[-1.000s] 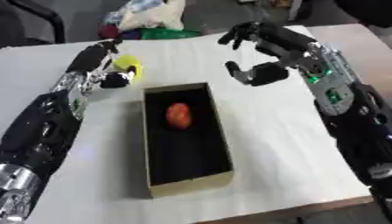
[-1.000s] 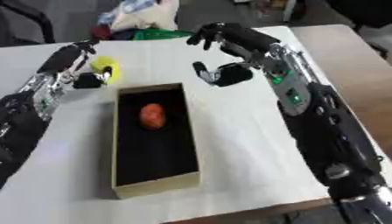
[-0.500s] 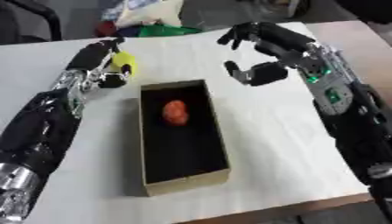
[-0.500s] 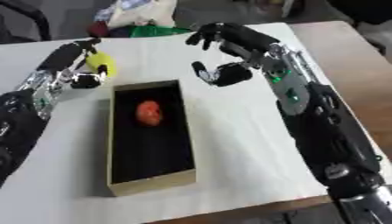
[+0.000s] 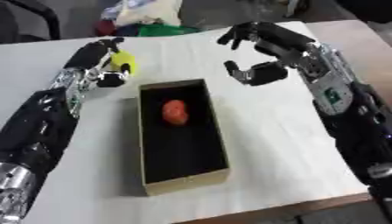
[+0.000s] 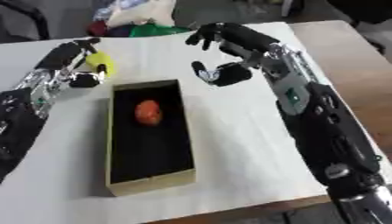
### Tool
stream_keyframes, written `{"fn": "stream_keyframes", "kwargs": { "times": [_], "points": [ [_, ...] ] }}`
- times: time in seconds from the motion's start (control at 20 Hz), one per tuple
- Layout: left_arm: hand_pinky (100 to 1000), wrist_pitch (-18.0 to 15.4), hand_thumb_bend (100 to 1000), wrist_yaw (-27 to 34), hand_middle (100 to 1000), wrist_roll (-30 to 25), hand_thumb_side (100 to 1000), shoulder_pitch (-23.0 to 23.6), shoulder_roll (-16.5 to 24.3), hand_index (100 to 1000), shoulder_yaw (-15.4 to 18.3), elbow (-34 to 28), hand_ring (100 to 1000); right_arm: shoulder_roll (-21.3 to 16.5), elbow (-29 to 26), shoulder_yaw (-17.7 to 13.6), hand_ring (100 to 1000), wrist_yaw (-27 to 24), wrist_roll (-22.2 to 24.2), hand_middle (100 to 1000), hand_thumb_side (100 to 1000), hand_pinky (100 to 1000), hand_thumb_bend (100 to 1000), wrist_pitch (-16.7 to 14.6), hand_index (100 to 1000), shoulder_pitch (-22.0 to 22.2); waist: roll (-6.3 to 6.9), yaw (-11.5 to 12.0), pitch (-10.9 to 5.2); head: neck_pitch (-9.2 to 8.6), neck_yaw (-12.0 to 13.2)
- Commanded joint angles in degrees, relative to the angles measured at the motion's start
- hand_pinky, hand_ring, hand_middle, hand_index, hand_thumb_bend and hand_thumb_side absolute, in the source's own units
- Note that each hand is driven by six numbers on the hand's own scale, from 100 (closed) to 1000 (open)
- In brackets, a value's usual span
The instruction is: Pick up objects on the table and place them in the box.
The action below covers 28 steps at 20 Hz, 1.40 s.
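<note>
**Yellow object held beside the box**

A small yellow object sits in the left hand, whose fingers and thumb curl around it just beyond the far-left corner of the box. It looks slightly elongated, its long axis running roughly upright between the fingers, though its exact shape is hard to make out. Whether it is touching the table or is clear of it cannot be told.

The box, a long cardboard tray with a dark inside, lies with its long axis running away from the robot, tilted a little. A red-orange object already rests in its far half.

The step in hand appears to be holding the yellow object still beside the box. The next move likely calls for bringing the left hand over the rim, then releasing above the empty part of the floor.

The right hand hovers empty beyond the box's far-right corner, fingers spread and loosely bent.
</note>
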Motion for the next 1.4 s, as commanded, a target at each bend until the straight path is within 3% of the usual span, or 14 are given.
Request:
{"fn": "stream_keyframes", "kwargs": {
  "times": [0.05, 0.15, 0.35, 0.45, 0.5, 0.6, 1.0, 1.4],
  "points": [
    [736, -0.85, 121, -0.32, 757, -1.58, 422, -0.87, 0.72, 1000, -0.07, -0.30, 728, -1.31, -0.38, -0.23, 698, -0.25, -0.07, 752, 482, 804, 100, 0.10, 866, -1.15, -0.14, -0.14, -1.10, -0.38, -0.21],
    [736, -1.25, 120, -0.48, 758, -2.36, 425, -0.81, 0.69, 1000, -0.12, -0.28, 726, -1.28, -0.27, -0.21, 698, -0.23, -0.03, 751, 482, 804, 100, 0.10, 866, -1.13, -0.14, -0.15, -1.15, -0.36, -0.24],
    [590, -1.89, 100, -0.02, 658, -2.47, 266, -0.66, 0.60, 1000, 0.03, -0.54, 564, -1.26, -0.10, -0.20, 698, -0.25, -0.01, 752, 483, 804, 100, 0.11, 866, -1.07, -0.21, -0.21, -1.20, -0.32, -0.33],
    [557, -2.42, 100, 0.51, 625, -1.87, 220, -0.64, 0.60, 1000, 0.04, -0.85, 525, -1.28, -0.04, -0.23, 698, -0.26, -0.02, 752, 482, 804, 100, 0.15, 866, -1.05, -0.26, -0.24, -1.26, -0.31, -0.38],
    [537, -2.68, 100, 0.60, 590, -1.29, 149, -0.66, 0.64, 1000, -0.02, -1.14, 498, -1.29, -0.02, -0.25, 698, -0.26, -0.04, 752, 479, 804, 100, 0.18, 866, -1.04, -0.28, -0.24, -1.31, -0.29, -0.36],
    [520, -3.09, 100, 0.33, 563, 0.12, 128, -0.64, 0.67, 1000, -0.17, -1.63, 474, -1.33, -0.04, -0.28, 697, -0.27, -0.12, 751, 479, 803, 100, 0.20, 866, -0.97, -0.31, -0.22, -1.41, -0.23, -0.36],
    [457, -4.37, 100, 0.63, 480, 4.78, 163, -0.75, 0.72, 1000, -0.11, -2.66, 416, -1.37, -0.16, -0.26, 697, -0.39, -0.17, 750, 473, 802, 100, 0.32, 865, -0.59, -0.28, -0.08, -2.10, 0.11, -0.42],
    [432, -6.88, 100, 4.13, 454, 5.17, 184, -1.32, 1.38, 1000, -0.90, -5.48, 394, -1.31, 0.13, -0.43, 699, -0.04, -0.23, 752, 460, 803, 100, 0.25, 864, -0.10, -0.16, 0.31, -3.40, 0.59, -0.58]
  ]
}}
